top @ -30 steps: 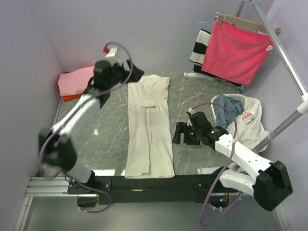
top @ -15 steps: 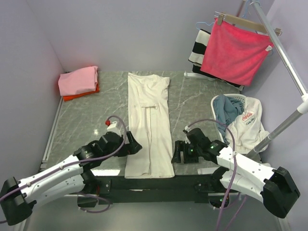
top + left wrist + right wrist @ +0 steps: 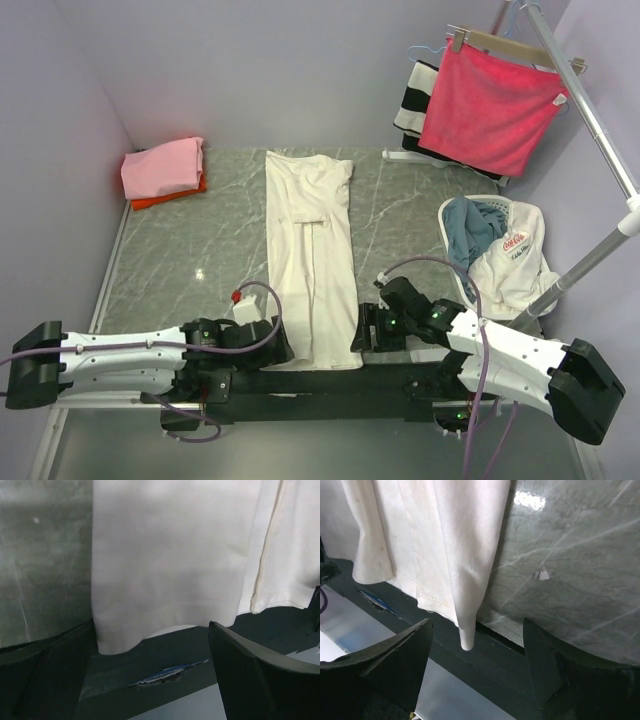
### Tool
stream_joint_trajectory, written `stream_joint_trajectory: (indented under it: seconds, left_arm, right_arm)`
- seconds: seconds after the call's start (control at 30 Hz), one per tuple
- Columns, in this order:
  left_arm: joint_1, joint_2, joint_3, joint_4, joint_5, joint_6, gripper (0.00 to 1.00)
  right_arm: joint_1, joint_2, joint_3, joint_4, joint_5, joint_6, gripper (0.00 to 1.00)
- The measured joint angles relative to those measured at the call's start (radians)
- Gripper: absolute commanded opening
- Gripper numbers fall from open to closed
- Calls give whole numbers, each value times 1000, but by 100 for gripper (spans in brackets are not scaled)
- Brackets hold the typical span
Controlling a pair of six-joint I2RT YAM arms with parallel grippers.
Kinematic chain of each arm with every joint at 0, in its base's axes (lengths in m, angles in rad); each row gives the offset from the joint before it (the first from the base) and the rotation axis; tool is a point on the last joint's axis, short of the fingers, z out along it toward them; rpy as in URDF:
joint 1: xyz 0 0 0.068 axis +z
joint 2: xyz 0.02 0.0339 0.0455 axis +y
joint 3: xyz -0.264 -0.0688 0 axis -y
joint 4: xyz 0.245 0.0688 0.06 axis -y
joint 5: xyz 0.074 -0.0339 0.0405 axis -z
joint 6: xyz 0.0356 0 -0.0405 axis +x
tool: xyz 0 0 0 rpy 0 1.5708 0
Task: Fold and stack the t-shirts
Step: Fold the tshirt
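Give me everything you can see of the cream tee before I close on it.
The cream tee is soft, cotton-looking, off-white, folded lengthwise into a long narrow strip on the grey marbled table, collar end far, stitched hem near. The hem droops slightly over the table's near edge. The left pincer and right pincer stand open at its two near corners, hem between their fingers; neither has clamped it.

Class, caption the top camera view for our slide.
Left gripper and right gripper, both open, at near corners of the cream t-shirt; pink shirt stacked on orange shirt, far left.
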Motion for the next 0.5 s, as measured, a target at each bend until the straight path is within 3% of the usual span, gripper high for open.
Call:
stream_joint_trajectory:
  seconds: [0.23, 0.33, 0.43, 0.47, 0.5]
  left_arm:
    - [-108, -32, -21, -19, -75, -153, 99]
    - [-127, -50, -35, -21, -104, -194, 96]
    - [-135, -51, -37, -29, -117, -216, 77]
    - [-138, -50, -40, -32, -122, -225, 61]
    - [-139, -46, -41, -40, -123, -227, 53]
  right_arm:
    - [55, 13, -6, 28, -10, 50, 67]
    - [83, 31, -9, 47, -12, 71, 56]
    - [101, 58, -15, 65, -11, 89, 46]
    - [106, 65, -17, 68, -11, 94, 45]
    - [111, 69, -19, 72, -12, 101, 42]
